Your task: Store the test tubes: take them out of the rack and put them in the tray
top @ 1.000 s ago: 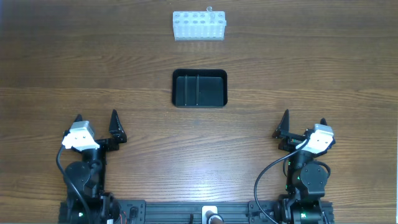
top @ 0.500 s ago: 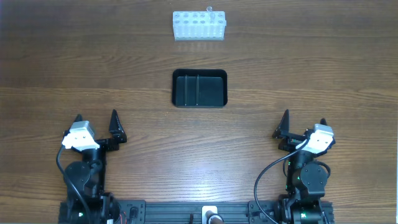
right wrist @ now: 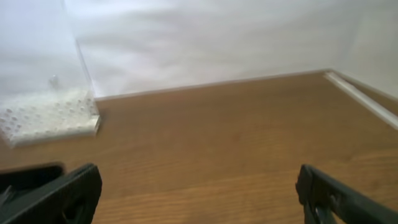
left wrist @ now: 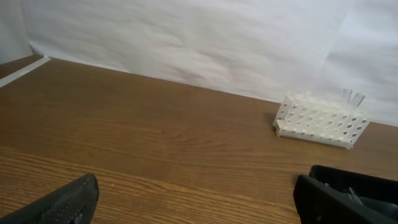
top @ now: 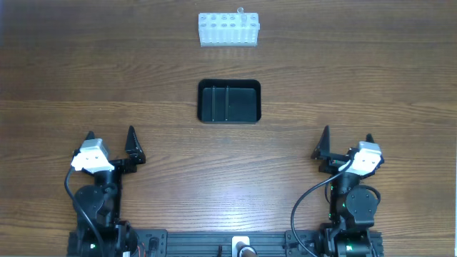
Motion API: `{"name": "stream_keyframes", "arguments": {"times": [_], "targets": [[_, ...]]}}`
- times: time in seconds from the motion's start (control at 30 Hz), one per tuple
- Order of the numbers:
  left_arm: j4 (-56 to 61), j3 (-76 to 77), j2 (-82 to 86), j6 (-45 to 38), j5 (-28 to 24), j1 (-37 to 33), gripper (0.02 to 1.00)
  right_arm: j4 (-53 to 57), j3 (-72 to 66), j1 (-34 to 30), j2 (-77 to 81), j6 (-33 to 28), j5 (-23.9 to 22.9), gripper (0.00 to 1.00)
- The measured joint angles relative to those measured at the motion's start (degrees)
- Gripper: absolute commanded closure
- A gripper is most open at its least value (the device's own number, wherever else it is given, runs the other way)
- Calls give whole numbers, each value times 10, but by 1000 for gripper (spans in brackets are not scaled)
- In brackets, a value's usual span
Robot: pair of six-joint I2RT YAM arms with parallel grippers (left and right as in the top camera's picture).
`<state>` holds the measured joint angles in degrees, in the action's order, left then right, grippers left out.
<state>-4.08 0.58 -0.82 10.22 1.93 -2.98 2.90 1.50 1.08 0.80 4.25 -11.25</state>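
The white test tube rack [top: 228,31] stands at the far middle of the table, with two clear test tubes [top: 240,12] upright toward its right end. In front of it lies the black tray [top: 203,101], with thin clear tubes faintly seen inside. My left gripper [top: 111,141] is open and holds nothing near the front left. Open too, my right gripper [top: 348,143] sits near the front right. The left wrist view has the rack [left wrist: 320,118], the tubes [left wrist: 353,96] and the tray [left wrist: 373,182] far ahead. The right wrist view has the rack [right wrist: 46,115] and the tray's edge [right wrist: 25,173].
The brown wooden table [top: 357,78] spreads wide on both sides of the tray and between the tray and both grippers. A white wall [left wrist: 186,37] rises behind the rack. Both arm bases stand at the front edge.
My right gripper has shifted very slightly to the left. The left arm, rack and tray have not moved.
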Motion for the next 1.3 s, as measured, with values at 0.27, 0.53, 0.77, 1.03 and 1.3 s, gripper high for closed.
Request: {"name": "stream_keyframes", "arguments": {"times": [0.27,0.53,0.77,1.03,1.3], "targets": [[0,0,0,0,0,0,18,224,238,0,75,-16,-6,9],[0,0,0,-2,0,0,20,430,619,0,373,-34,-68,7],[0,0,0,-2,0,0,23,619,956,0,602,-36,23,9],[0,0,0,-2,0,0,23,552,1057,0,673,-32,103,7],[0,0,0,-2,0,0,20,550,1061,61,797,31,35,9]]}}
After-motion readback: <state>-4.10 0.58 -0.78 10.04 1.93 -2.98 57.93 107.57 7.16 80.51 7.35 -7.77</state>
